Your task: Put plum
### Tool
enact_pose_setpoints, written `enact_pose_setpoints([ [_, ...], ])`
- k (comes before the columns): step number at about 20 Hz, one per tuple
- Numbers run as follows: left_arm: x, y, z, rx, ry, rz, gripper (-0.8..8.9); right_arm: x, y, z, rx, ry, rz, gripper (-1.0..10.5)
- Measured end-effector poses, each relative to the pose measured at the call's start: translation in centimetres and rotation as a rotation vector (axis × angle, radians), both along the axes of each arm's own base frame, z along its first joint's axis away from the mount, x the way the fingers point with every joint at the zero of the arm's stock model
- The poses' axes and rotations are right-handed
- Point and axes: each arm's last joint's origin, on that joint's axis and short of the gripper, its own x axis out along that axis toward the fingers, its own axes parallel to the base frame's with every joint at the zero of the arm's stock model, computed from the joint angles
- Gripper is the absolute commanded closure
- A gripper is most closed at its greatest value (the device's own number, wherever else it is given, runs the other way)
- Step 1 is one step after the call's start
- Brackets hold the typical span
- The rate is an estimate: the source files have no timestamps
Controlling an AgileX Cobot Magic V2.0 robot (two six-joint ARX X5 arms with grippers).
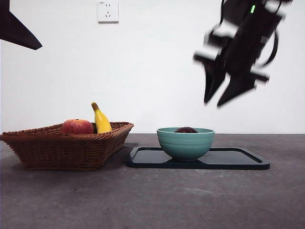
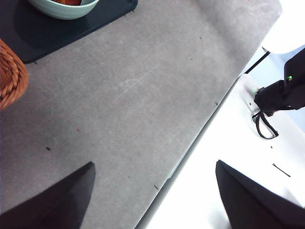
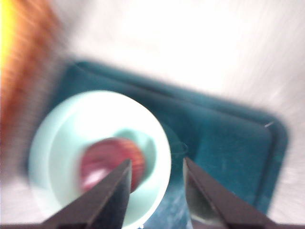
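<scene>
Front view: dark maroon round plum [image 1: 186,130] inside teal ceramic bowl [image 1: 185,144], only the top above the rim; bowl on flat dark rectangular tray [image 1: 238,159]; woven brown wicker basket [image 1: 66,148] just beside, with red-orange apple-like fruit [image 1: 76,127] and yellow banana [image 1: 100,119]; right gripper [image 1: 224,98] high above the bowl, blurred, 2 black jaws apart, empty. Left wrist view: left gripper [image 2: 155,191] over grey table [image 2: 138,95], jaws wide apart, holding nothing. Right wrist view: blurred, plum [image 3: 107,162] in the bowl [image 3: 62,138] below parted jaws.
</scene>
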Motion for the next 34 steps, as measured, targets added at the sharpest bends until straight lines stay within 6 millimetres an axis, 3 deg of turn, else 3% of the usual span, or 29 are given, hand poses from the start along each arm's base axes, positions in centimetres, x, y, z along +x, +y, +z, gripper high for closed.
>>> enact_pose_setpoints([
  [5,0.0,0.0,0.0,0.000,0.001,0.000,4.08,-7.1,-1.8,7.9,0.051,-0.111,0.063,7.7],
  [8,0.0,0.0,0.0,0.000,0.001,0.000,4.08,-10.8,-2.9,10.5,0.051,-0.157,0.084,7.7],
  [11,0.0,0.0,0.0,0.000,0.001,0.000,4.08,-14.1,-4.0,11.8,0.063,-0.207,0.086,7.7],
  [15,0.0,0.0,0.0,0.001,0.001,0.000,4.08,-17.9,-5.1,10.5,0.102,-0.222,0.121,7.7],
  [22,0.0,0.0,0.0,0.000,0.001,0.000,4.08,-22.7,-5.9,3.9,0.180,-0.105,0.249,7.7],
  [25,0.0,0.0,0.0,0.000,0.001,0.000,4.08,-23.7,-6.2,2.4,0.189,-0.091,0.265,7.7],
  [34,0.0,0.0,0.0,0.000,0.001,0.000,4.08,-24.0,-6.3,2.6,0.193,-0.114,0.267,7.7],
])
